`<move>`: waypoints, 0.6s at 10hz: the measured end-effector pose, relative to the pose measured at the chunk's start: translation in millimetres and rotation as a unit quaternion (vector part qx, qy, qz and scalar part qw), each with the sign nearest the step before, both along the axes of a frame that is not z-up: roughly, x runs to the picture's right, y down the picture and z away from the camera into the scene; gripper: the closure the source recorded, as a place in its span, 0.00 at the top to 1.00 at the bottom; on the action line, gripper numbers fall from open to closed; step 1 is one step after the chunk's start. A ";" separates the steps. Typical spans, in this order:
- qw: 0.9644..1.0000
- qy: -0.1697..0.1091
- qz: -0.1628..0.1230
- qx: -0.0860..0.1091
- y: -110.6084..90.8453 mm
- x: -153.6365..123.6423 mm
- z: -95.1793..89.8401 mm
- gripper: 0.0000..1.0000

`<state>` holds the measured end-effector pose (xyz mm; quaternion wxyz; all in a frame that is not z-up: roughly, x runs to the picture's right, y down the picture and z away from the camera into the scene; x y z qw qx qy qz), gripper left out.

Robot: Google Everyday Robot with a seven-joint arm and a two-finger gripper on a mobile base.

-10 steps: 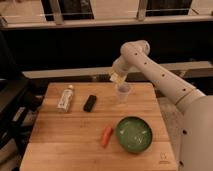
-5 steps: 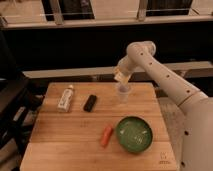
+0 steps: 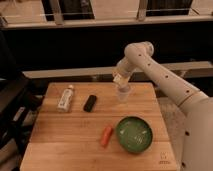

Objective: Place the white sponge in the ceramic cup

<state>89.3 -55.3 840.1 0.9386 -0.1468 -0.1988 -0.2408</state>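
The gripper [image 3: 119,82] fingers are opening, with nothing grasped between them, above the small pale ceramic cup [image 3: 123,93].

The robot's arm [image 3: 165,80] is smooth and off-white, built of rounded tubular segments. A bulbous, dome-capped joint [image 3: 141,50] sits at its top, with a faint seam ring where the segments meet. The broad lower segment widens into a pale, softly curved body shell [image 3: 197,125] beside the worktop's right edge. The tool [image 3: 120,81], near the worktop's far edge, looks pale cream-white.
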 end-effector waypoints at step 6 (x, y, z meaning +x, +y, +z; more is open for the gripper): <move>0.997 0.016 0.014 -0.071 42.7 -1.0 8.5 0.80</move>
